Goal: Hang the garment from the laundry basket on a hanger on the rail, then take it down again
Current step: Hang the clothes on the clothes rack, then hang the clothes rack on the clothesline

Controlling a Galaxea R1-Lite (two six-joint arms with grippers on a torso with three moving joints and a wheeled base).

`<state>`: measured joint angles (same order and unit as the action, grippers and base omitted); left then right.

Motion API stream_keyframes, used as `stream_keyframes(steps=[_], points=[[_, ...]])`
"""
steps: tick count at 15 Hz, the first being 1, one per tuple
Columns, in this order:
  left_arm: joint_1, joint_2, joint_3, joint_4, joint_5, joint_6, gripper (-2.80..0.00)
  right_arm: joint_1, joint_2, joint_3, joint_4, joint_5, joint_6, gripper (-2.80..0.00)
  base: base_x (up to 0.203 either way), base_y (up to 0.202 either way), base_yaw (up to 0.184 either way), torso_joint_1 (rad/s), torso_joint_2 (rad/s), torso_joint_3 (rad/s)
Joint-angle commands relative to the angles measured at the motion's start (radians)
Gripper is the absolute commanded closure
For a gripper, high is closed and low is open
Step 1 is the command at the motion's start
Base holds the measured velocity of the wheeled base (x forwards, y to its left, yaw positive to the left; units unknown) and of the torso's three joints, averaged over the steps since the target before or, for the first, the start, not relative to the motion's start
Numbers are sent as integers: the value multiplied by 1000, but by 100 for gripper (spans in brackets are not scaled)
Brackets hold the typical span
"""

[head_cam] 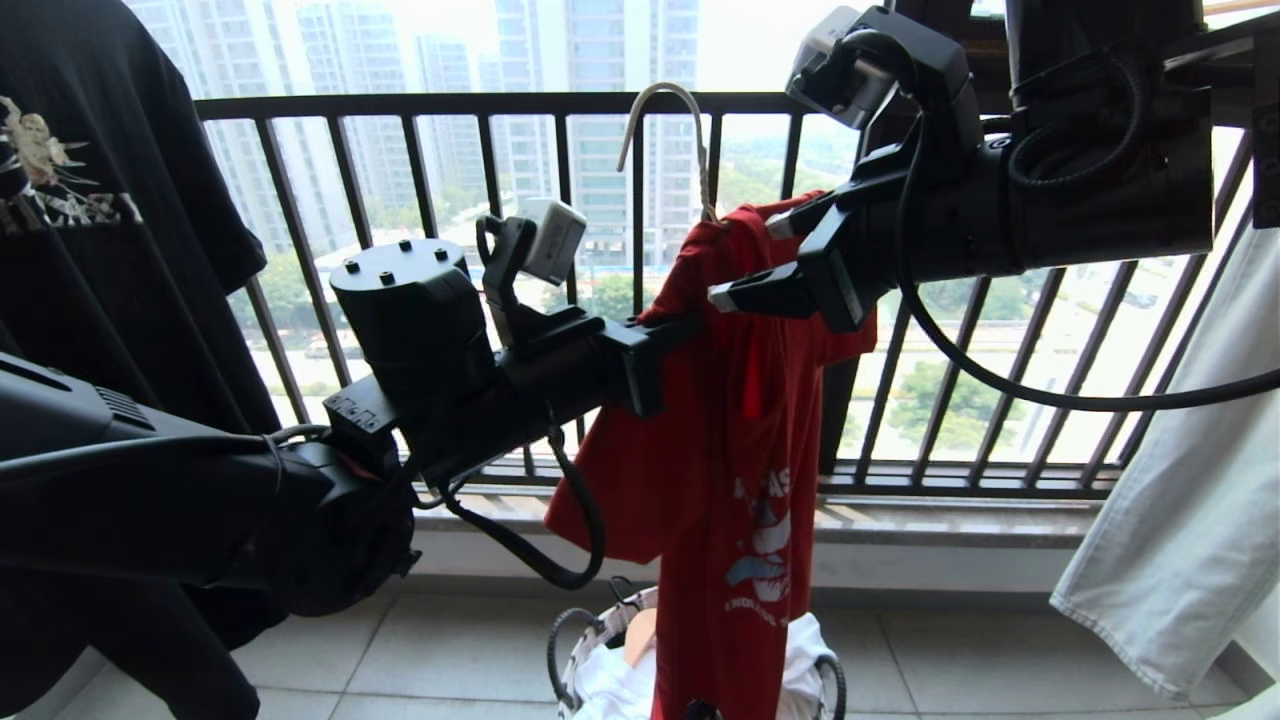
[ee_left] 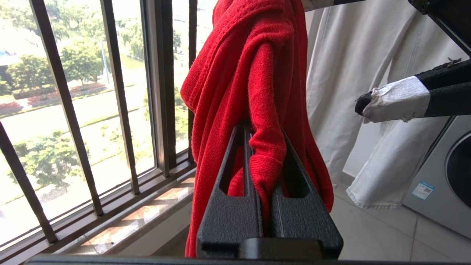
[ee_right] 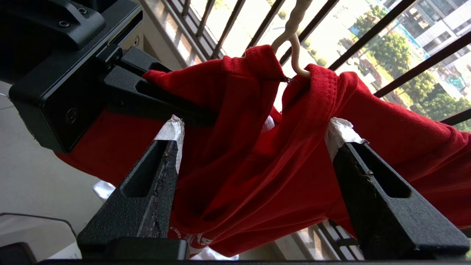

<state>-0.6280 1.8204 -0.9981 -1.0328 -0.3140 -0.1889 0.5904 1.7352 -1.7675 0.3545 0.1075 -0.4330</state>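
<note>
White lettering is showing on the chest of the red T-shirt [head_cam: 735, 440] at the lower centre of the head view, but folds are cutting it off: only "AS" is reading clearly, with a smaller line starting "ENDLE" (the rest is hiding). The black T-shirt [head_cam: 110, 230] at upper left is carrying pale print, unreadable.

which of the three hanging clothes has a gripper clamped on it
The red T-shirt in the middle: the left gripper pinches a fold of it. The black shirt and the pale garment hang untouched.
</note>
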Motion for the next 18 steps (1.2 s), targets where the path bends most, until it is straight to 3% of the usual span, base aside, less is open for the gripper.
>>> stream_keyframes(steps=[1,5,7,8,9,12,13,18], points=[[7,-7,-2,-6,-2,-4,0,9,-34,28,1,-10,-3,-280,0,0,0,0,0,0],[11,-17,-2,-6,-2,-9,0,35,-74,64,3,-23,-3,-280,0,0,0,0,0,0],[24,-46,-2,-4,-9,-46,0,33,-116,107,3,-39,-3,-280,0,0,0,0,0,0],[31,-58,-2,3,-12,-56,0,27,-139,138,3,-45,-4,-77,0,0,0,0,0,0],[42,-67,-3,15,-21,-63,0,13,-158,163,3,-48,-12,0,0,0,0,0,0,0],[70,-109,-5,137,-115,-93,0,-11,-171,168,5,-72,-16,0,0,0,0,0,0,0],[84,-125,-4,171,-178,-111,0,-24,-182,166,7,-72,-19,0,0,0,0,0,0,0],[128,-142,36,182,-387,-135,0,-50,-184,30,200,-72,-75,0,0,0,0,0,0,0]])
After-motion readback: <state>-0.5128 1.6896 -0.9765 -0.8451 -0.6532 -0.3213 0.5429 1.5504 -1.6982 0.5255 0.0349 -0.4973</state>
